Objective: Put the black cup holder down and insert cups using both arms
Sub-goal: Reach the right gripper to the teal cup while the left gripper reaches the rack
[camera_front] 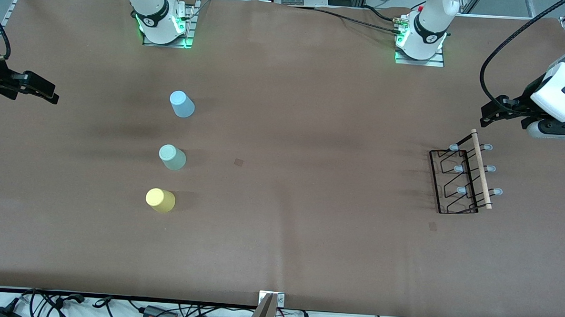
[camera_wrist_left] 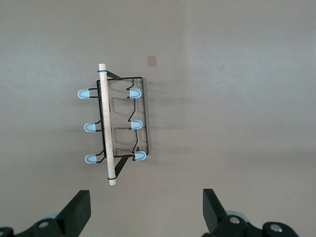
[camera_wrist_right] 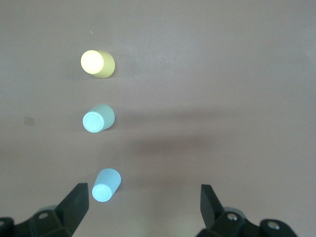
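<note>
The black cup holder sits on the brown table toward the left arm's end, its wooden rod on top. It shows in the left wrist view. My left gripper hangs open and empty above the table, beside the holder; in its wrist view nothing is between the fingers. Three cups stand in a row toward the right arm's end: light blue, mint green, yellow nearest the front camera. My right gripper is open and empty, above the table's end.
Two small dark square marks lie on the table, one mid-table and one just nearer the camera than the holder. The arm bases stand along the table's back edge. Cables and a metal bracket line the front edge.
</note>
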You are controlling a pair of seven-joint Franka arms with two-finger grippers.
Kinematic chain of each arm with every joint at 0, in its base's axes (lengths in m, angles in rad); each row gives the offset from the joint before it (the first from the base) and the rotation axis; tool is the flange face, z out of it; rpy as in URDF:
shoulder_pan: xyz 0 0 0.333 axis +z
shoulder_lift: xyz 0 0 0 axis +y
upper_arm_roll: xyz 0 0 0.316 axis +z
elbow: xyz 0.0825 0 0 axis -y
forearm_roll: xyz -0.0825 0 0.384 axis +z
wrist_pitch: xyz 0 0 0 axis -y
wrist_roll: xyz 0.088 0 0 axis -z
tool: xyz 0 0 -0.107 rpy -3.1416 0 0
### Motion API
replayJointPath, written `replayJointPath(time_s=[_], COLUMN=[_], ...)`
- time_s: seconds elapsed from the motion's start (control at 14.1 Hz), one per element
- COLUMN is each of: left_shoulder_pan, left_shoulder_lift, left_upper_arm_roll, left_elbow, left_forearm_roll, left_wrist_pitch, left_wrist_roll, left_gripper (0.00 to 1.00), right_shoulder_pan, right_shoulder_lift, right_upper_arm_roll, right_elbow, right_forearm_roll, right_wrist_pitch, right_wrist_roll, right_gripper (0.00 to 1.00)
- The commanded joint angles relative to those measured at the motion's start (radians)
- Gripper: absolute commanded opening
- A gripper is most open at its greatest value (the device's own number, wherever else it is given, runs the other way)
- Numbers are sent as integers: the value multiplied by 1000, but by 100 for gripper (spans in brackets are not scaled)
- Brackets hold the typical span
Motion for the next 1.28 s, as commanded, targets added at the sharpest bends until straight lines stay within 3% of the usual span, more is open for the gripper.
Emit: replayJointPath(time_s=[0.0, 0.28, 0.5, 0.64, 0.85, 1.2], left_shoulder_pan=[-4, -4, -4, -4, -1, 59], left_shoulder_lift=[-11, -11, -8, 19, 65, 179], left_upper_arm_roll=[0, 0, 0, 1, 7, 15], left_elbow=[6, 6, 7, 7, 36, 84], left_forearm_roll=[24, 24, 23, 21, 20, 16], left_wrist_pitch=[-18, -18, -18, -32, -152, -167], left_wrist_roll=[14, 14, 11, 6, -2, 18], left_gripper=[100, 100, 100, 100, 100, 100], right_shoulder_pan=[-5, -3, -2, -2, 4, 9], right_shoulder_lift=[0, 18, 60, 52, 11, -11], right_upper_arm_roll=[-5, -3, -3, -3, -2, -2], right_elbow=[13, 2, -10, -114, -368, -674], right_forearm_roll=[14, 15, 15, 15, 11, 12], right_wrist_pitch=[-17, -23, -111, 11, 296, 694], right_wrist_roll=[-7, -16, -91, -124, -122, -105], right_gripper=[100, 100, 100, 100, 100, 100])
